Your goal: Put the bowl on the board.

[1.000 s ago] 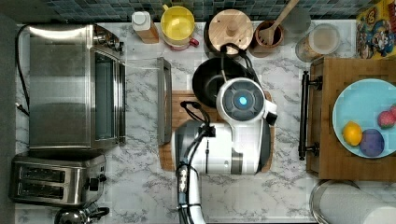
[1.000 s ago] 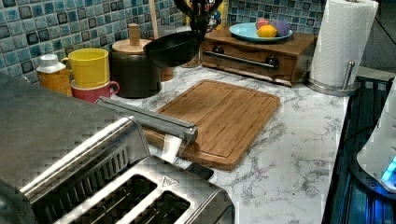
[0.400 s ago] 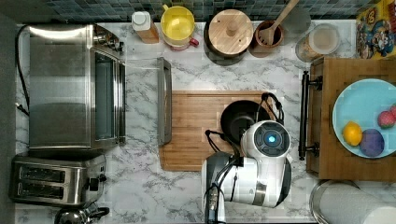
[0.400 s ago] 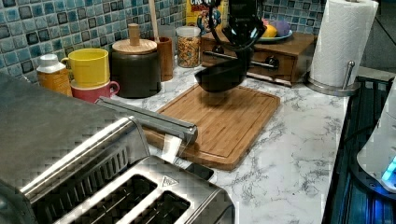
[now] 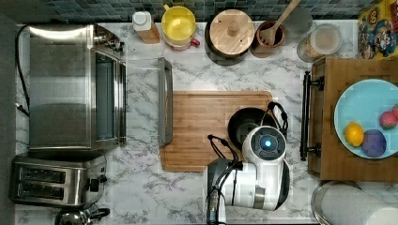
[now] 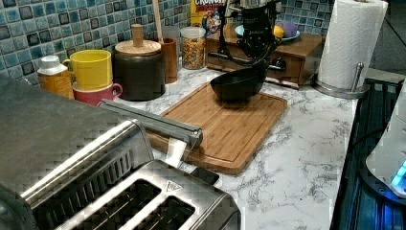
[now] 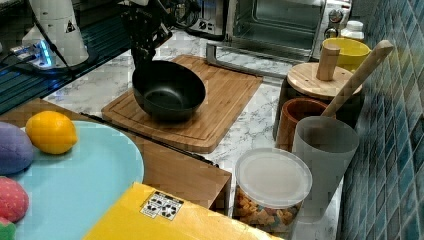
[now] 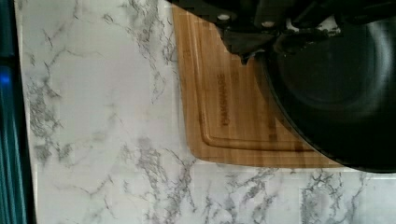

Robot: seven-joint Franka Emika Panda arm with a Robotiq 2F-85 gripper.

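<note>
1. A second ago the bowl hung near the lidded jar at the back of the counter; since then the arm has carried it across, and it now sits low over the board, at the end nearest the tray.

2. In the left view the bowl's base looks to be touching the wood or just off it; I cannot tell which; it tilts slightly, the held side higher.

3. The gripper is clamped on the bowl's rim, on the side towards the robot's base; in the right view the fingers come straight down onto the rim; the wrist view shows one finger inside the bowl's wall and the dark body of the hand above it.

4. In the top view the bowl lies across the board's groove, towards the top view's right, with bare wood stretching away to the oven door.

5. What this means: the carry looks all but finished; the bowl is over the right thing and well away from the mug and the plate.

6. What I judge is left: settle the bowl flat, let go of the rim, and lift clear; letting go while it is tilted could make it rock or slide on the smooth wood; the tray's handle stands near the bowl, so the retreat wants to go straight up.
</note>
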